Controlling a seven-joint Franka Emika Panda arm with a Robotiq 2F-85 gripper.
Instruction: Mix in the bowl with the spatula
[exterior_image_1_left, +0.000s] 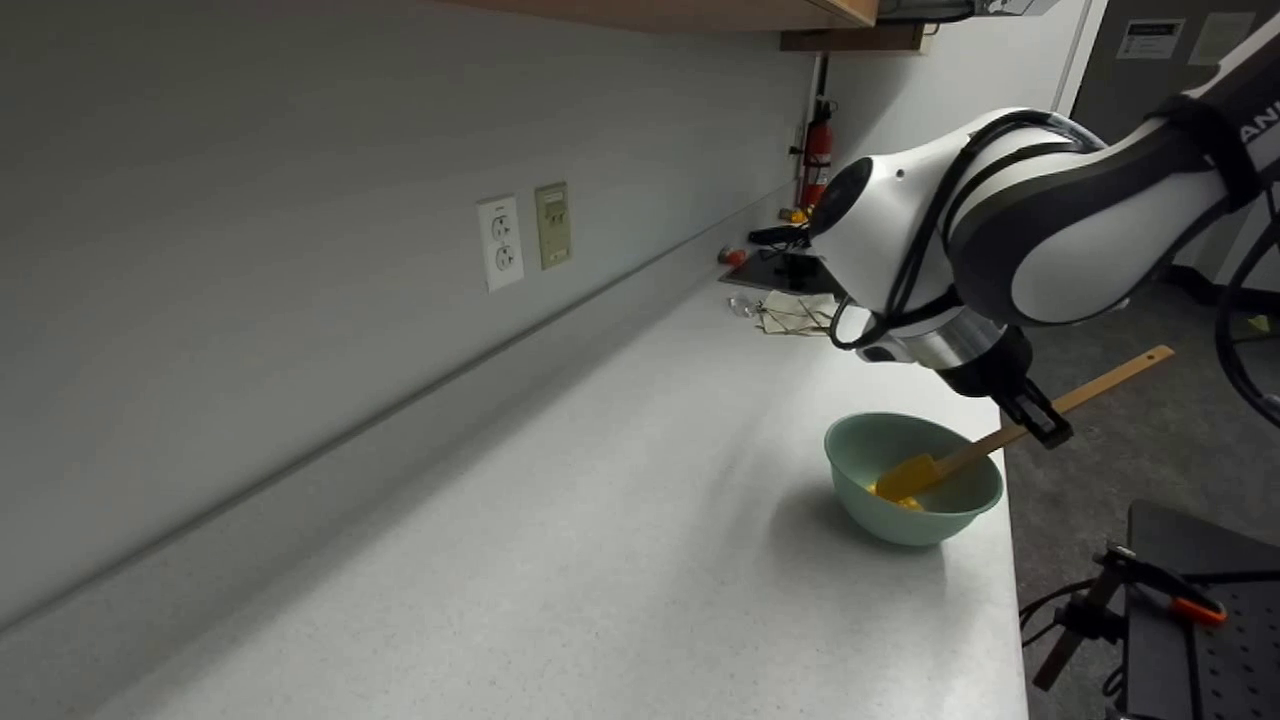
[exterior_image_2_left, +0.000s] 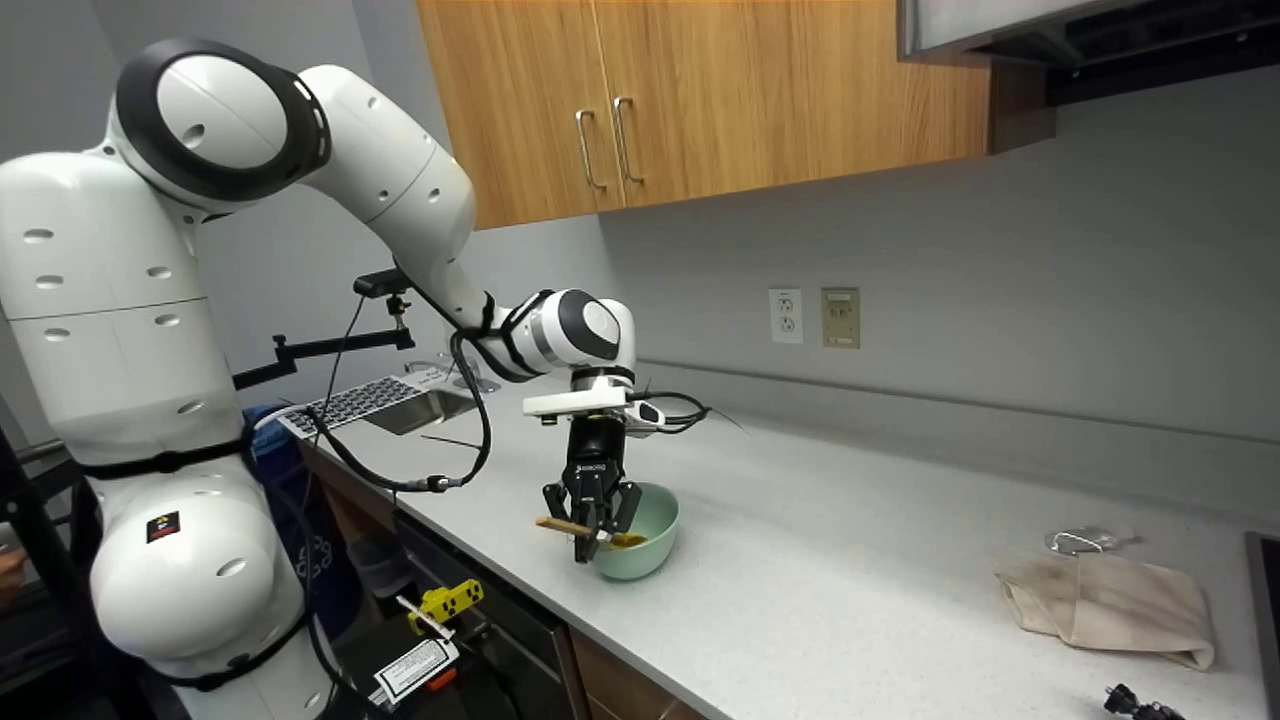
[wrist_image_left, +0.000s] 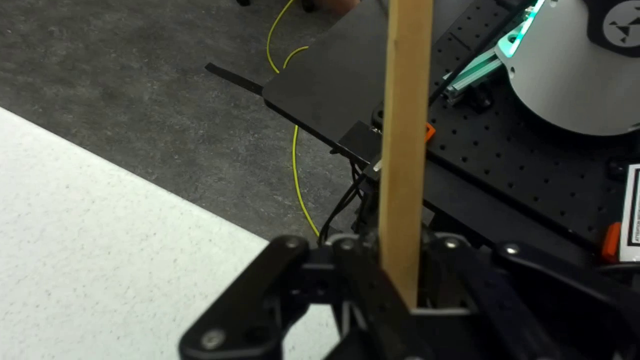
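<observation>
Black and out of focus, the gripper fills the foot of the wrist view, its jaws closed on the wooden handle of the spatula. That handle runs up past the top edge, where its end is cut off; downward it is lost among the dark linkages. To one side lies the white counter; beyond it come grey floor, a yellow cable and a perforated black board. A brownish scrap at the top is too cropped to name.

In an exterior view, the teal bowl stands on the counter near its edge. The spatula slants over the rim, its yellow head down inside; whether handle and rim touch is hard to judge. Small yellow bits show below the head (what they are, I can't make out). The arm, cut off at the right, partly covers a pale cloth and a dark panel. A notice at the back is too small to read.

In an exterior view, a wooden cupboard is cropped above, and the gripper masks part of the bowl; the handle's end pokes out on one side, a little of the yellow head on the other. A black plug-like thing is sliced by the bottom edge.
</observation>
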